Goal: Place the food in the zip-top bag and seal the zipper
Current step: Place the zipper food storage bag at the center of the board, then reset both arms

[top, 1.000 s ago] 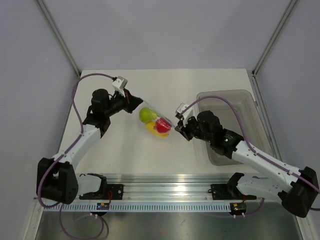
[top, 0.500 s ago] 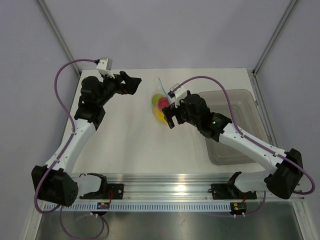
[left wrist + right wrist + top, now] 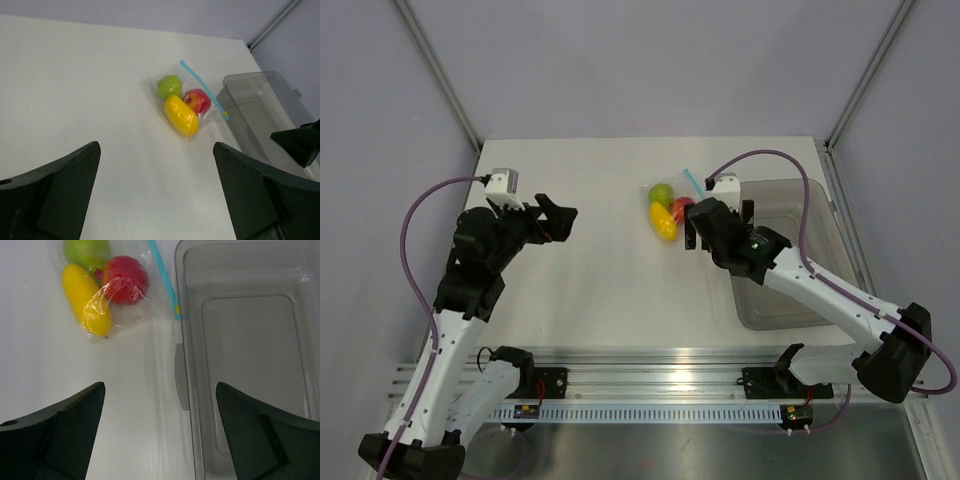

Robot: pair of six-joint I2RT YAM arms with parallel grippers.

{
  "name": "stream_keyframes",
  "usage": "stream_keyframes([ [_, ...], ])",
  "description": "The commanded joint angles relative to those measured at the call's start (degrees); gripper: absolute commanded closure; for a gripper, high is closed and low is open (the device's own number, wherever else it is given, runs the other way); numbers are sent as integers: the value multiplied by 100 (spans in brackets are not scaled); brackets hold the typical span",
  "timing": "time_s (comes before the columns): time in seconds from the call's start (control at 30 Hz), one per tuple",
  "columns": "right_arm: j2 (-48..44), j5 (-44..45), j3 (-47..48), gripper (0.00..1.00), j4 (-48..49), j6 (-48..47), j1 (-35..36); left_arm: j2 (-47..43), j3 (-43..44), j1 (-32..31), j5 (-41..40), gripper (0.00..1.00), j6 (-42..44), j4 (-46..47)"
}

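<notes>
left fingers (image 3: 55,190): spread, well left of bin (image 3: 250,365)
right fingers (image 3: 65,430): spread, by bin's left rim
bag (image 3: 212,112): on tabletop (image 3: 100,100), just left of bin
inside bag: yellow fruit (image 3: 181,116), green fruit (image 3: 169,86), red fruit (image 3: 198,100)
zipper (image 3: 202,92): bag's bin-side edge

White table (image 3: 590,290) carries zip-top bag (image 3: 667,212) beside grey bin (image 3: 250,365).

Whether the zipper (image 3: 204,89) is sealed is too fine to tell; the bin (image 3: 250,365) is partly hidden by the right arm.

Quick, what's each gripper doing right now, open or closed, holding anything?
Left gripper: open, holding nothing.
Right gripper: open, holding nothing.
</notes>
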Motion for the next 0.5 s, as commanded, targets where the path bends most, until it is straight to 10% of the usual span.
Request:
stream_keyframes([
  [0.0,-386,886,-4,0,-726,1125,-16,-410,-294,1,-287,1,161,-657],
  [0.47,-1738,456,-688,0,-1264,1646,-16,-709,-382,1,-683,1,373,-1221],
])
